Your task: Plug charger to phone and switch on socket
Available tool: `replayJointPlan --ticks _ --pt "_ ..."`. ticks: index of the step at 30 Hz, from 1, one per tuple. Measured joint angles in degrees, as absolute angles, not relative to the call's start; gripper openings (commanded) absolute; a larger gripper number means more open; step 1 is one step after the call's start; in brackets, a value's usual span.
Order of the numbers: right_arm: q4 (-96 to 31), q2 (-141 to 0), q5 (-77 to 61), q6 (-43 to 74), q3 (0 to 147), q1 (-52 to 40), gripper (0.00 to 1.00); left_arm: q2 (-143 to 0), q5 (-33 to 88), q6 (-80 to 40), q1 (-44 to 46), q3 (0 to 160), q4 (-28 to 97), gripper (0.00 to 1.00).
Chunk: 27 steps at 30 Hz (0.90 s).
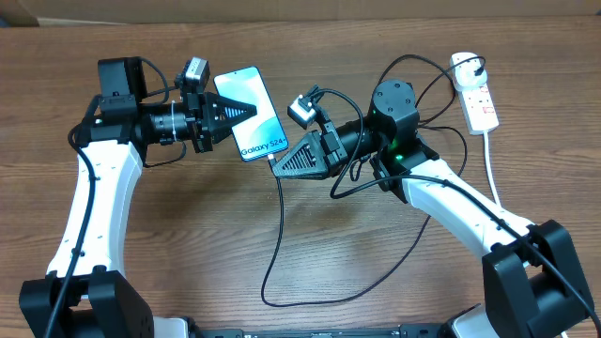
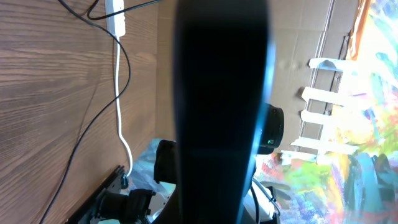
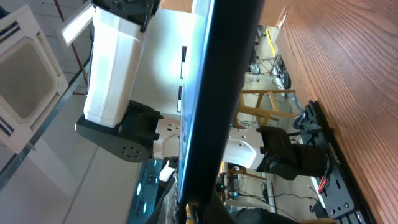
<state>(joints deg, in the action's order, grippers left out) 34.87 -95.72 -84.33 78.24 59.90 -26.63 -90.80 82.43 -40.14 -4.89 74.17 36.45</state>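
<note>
Two pincers meet over the tabletop (image 1: 188, 235). The left pincer (image 1: 232, 112), clamped on the phone (image 1: 254, 117) at 11 o'clock, should brace it. The right pincer (image 1: 282, 164), pinching the charger (image 1: 280, 225) near its tip, should push straight along the phone's axis into its 5 o'clock end. The socket (image 1: 476, 94) lies at 2 o'clock, untouched.

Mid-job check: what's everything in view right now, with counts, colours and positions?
phone: one, light blue-white screen, centre-left, between both grippers
charger: one, thin black cable, looping from the phone's lower end toward the near edge
socket: one, white with red markings, far right
white cord: one, running from the socket toward the near side
table: one, brown wood
left gripper: shut on the phone
right gripper: shut, apparently on the charger's tip at the phone's lower end
</note>
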Motion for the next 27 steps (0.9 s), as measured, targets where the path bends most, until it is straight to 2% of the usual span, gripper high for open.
replayJointPlan --ticks 27 --pt "34.87 -95.72 -83.05 78.22 59.90 -27.81 0.04 -90.80 82.26 -40.12 -4.89 74.17 36.42 0.04"
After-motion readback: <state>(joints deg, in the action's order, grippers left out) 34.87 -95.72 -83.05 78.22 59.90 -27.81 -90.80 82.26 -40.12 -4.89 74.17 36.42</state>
